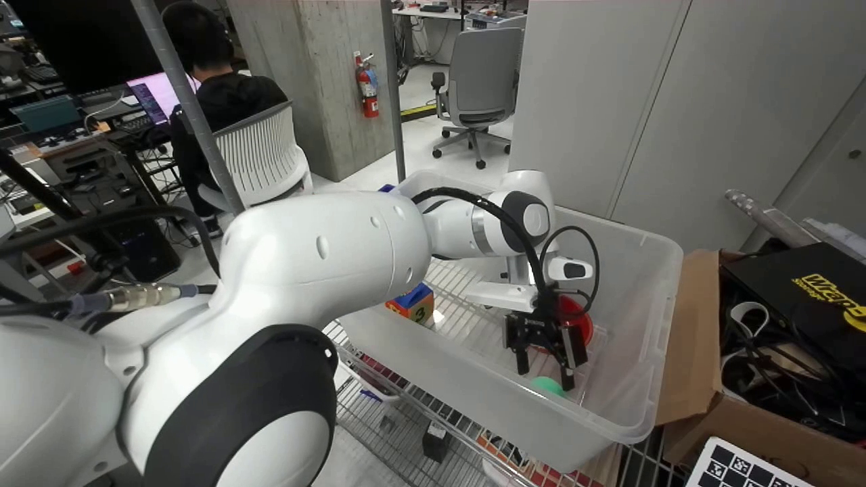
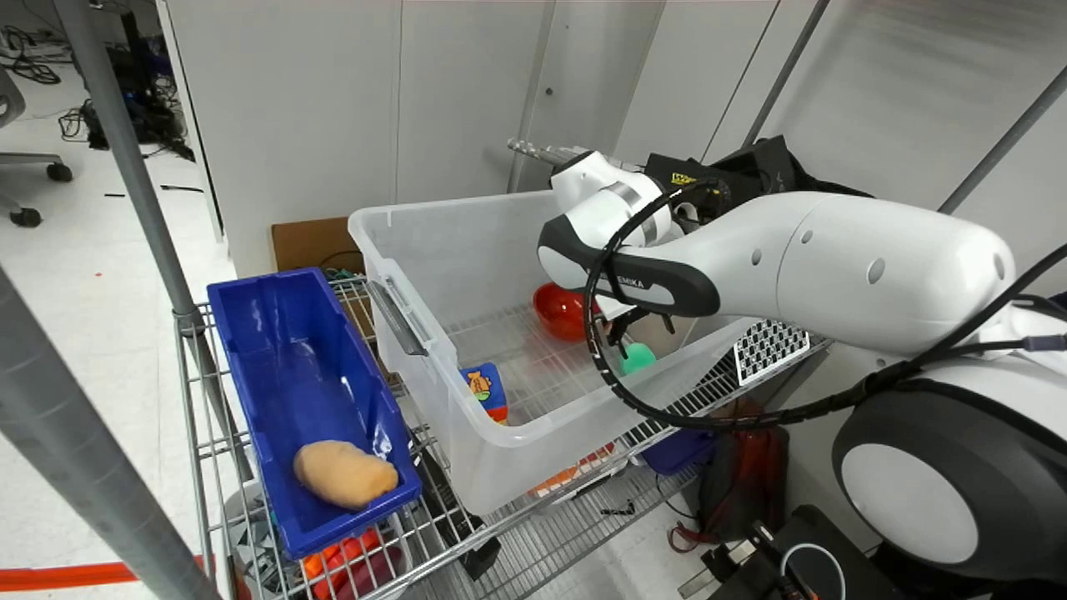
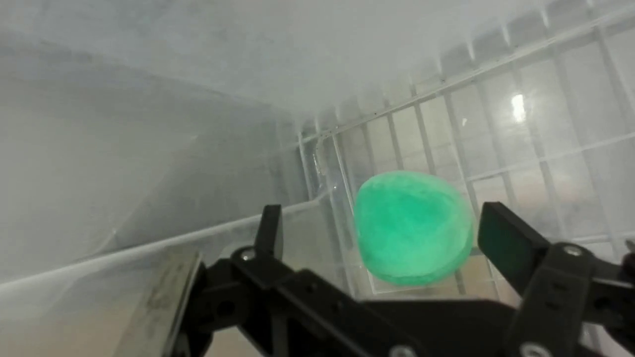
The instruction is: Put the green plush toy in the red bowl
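Hanging low inside the translucent tub (image 1: 629,270), in an exterior view, the gripper (image 1: 545,370) points downward, its two dark fingers (image 1: 567,379) parted. The green plush toy (image 1: 547,386) shows just beside the fingertips, its lower part cut off by the near rim of the tub; contact cannot be confirmed from this angle. The red bowl (image 1: 583,323) is within the same tub, partly hidden behind the gripper, and a boxy block (image 1: 411,306) bearing a 3 is well apart from both. In an exterior view, a blue bin (image 2: 292,358) stands beside the tub with a tan lump (image 2: 346,475) lying at its near end; the toy and the bowl rest apart on the tub floor, near each other, while the arm (image 2: 900,258) and a black cable (image 2: 792,414) cover much of the gripper. In the wrist view, the toy lies between the spread fingers, near a bottom corner of the tub. A clear gap separates it from the finger at left of frame; the gap to the finger at right is much narrower. The jaws stand wide, one on each side of it.
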You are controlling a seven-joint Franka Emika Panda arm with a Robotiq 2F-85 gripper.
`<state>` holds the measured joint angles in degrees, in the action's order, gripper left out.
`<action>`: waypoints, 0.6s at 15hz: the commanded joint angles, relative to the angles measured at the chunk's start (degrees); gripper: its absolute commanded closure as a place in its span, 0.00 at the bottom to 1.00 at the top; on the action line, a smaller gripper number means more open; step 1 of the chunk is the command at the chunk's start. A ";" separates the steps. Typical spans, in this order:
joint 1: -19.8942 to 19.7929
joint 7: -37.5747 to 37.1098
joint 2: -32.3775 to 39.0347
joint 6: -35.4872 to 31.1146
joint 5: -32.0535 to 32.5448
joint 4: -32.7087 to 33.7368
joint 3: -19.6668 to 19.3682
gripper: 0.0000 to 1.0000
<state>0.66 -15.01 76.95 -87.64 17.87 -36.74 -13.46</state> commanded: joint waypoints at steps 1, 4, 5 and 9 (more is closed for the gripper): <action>-0.53 2.58 3.91 0.85 1.03 4.94 -0.89 0.00; -0.03 1.29 6.28 0.22 0.86 5.07 -1.19 0.35; 0.01 1.08 7.01 0.03 0.93 5.31 -1.34 0.42; 0.57 0.11 9.54 -0.07 0.92 6.03 -1.53 0.73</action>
<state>0.67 -14.32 83.20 -87.76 17.92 -34.37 -14.15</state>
